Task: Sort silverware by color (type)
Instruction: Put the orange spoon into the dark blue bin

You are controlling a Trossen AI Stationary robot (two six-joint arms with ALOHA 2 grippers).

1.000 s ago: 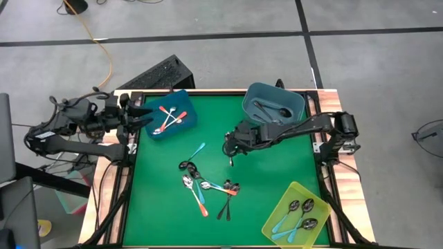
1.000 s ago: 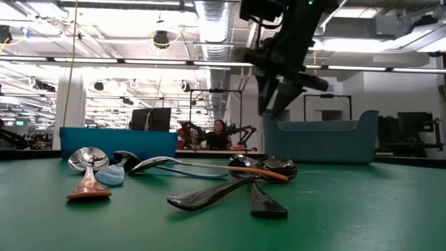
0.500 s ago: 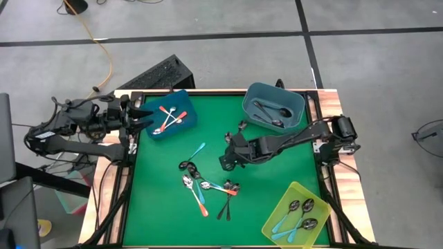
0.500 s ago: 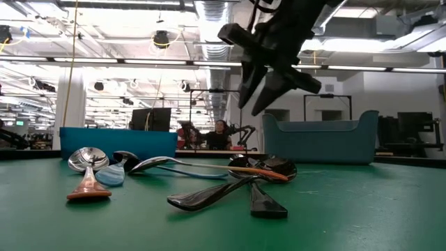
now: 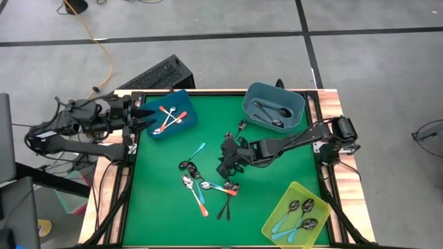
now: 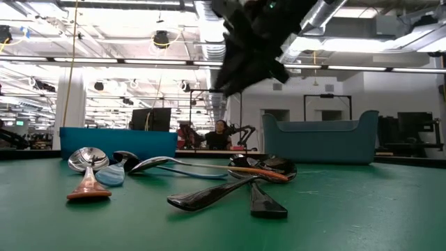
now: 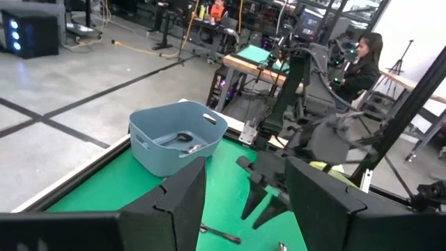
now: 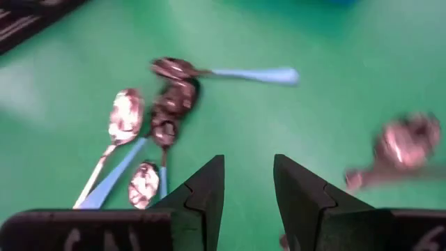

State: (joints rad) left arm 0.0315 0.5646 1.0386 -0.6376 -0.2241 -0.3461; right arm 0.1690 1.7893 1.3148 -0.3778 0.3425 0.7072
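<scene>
Right claw (image 5: 223, 168) parted and empty, hanging above the green surface (image 5: 277, 173) just right of the loose cluster of spoons (image 5: 204, 187) near the middle. Nothing between the fingers (image 8: 209, 188) in the right wrist view; only bare green there, with spoons lying beyond the tips.

Still unsorted: a light-blue spoon (image 5: 197, 150) with its bowl touching a dark one, up and left of the claw, long axis diagonal with the handle pointing far-right; a dark-bowled group (image 5: 188, 168) directly left of the claw; an orange-red spoon (image 5: 201, 202) angled toward the near side; dark spoons (image 5: 226, 204) nearest the front edge, close below the claw. From table height, dark spoons (image 6: 230, 195) crossed in front, orange-red handle (image 6: 87, 187) at the left.

Already sorted: orange-red spoons in the blue bin (image 5: 169, 111) far left, dark ones in the grey-blue bin (image 5: 273, 104) far right, light-blue ones in the yellow-green bin (image 5: 297, 214) near right.

Deciding relation, as a judgement: cluster lies left and slightly nearward of the right claw, far closer to it than to the left claw (image 5: 138, 116), which waits spread wide and empty over the left edge beside the blue bin. Most handles run diagonally, so probably a wrist turn needed to straddle one across its narrow width, and neighbours touching may get dragged along.
</scene>
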